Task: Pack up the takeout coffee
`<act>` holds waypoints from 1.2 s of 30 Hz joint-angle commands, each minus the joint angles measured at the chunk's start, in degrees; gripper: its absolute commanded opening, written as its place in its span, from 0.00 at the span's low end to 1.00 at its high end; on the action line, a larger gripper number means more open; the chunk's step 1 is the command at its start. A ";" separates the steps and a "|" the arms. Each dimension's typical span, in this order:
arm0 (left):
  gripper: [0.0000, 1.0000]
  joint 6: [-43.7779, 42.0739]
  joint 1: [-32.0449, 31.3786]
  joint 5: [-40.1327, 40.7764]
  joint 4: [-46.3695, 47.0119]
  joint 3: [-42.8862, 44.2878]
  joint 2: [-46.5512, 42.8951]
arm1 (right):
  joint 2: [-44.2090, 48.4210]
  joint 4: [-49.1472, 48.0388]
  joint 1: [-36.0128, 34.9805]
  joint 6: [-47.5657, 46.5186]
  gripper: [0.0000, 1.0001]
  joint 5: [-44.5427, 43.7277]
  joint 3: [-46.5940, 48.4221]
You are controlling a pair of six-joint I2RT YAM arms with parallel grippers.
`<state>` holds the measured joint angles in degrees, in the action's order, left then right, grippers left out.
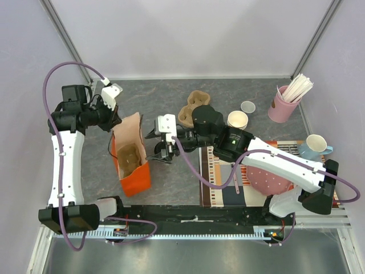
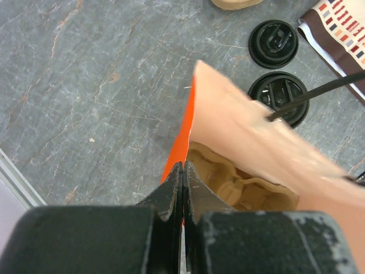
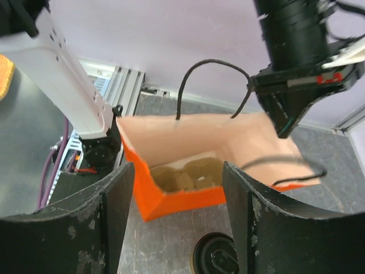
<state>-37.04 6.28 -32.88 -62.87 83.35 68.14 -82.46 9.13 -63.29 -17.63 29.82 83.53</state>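
1. Two grippers are reported. The left gripper is closed on the rim of the paper bag, and the mouth is held open by it. The right gripper is seen with its jaws spread wide and nothing gripped.
2. The takeout coffee is judged to be the black-lidded item low between the right fingers. It stands on the bench just beside the bag's orange wall. Only the lid is shown; the cup under it is hidden.
3. Two black lids are recorded from the left wrist, near each other beside the bag. Which of them caps the cup cannot be told.
4. Governing relation: the coffee lies below the right gripper, its long axis judged upright with the lid uppermost. The bag's mouth lies just beyond it, toward the robot's left. The right arm is the nearer; the left is occupied.
5. A cup carrier is noted on the bag's floor, and its wells are judged the likely seat.
6. The bench is grey, stone-patterned and flat, and is enclosed by pale walls. Its right half is taken up by a striped mat, a spare carrier and stacked cups.
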 commanded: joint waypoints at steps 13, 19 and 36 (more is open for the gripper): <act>0.02 1.44 2.59 -4.90 7.24 -0.91 -1.69 | -0.60 -4.47 14.32 26.58 0.74 -12.59 0.59; 0.02 2.41 2.86 -7.55 7.59 -1.17 -1.69 | -4.90 -2.19 18.64 30.99 0.68 -20.31 -2.49; 0.02 2.85 3.30 -5.96 7.32 -3.72 -3.98 | -23.54 16.45 12.57 20.35 0.55 -23.32 5.86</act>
<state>-35.94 9.30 -38.00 -56.88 79.64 65.49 -105.95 23.07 -49.54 5.80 8.16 85.56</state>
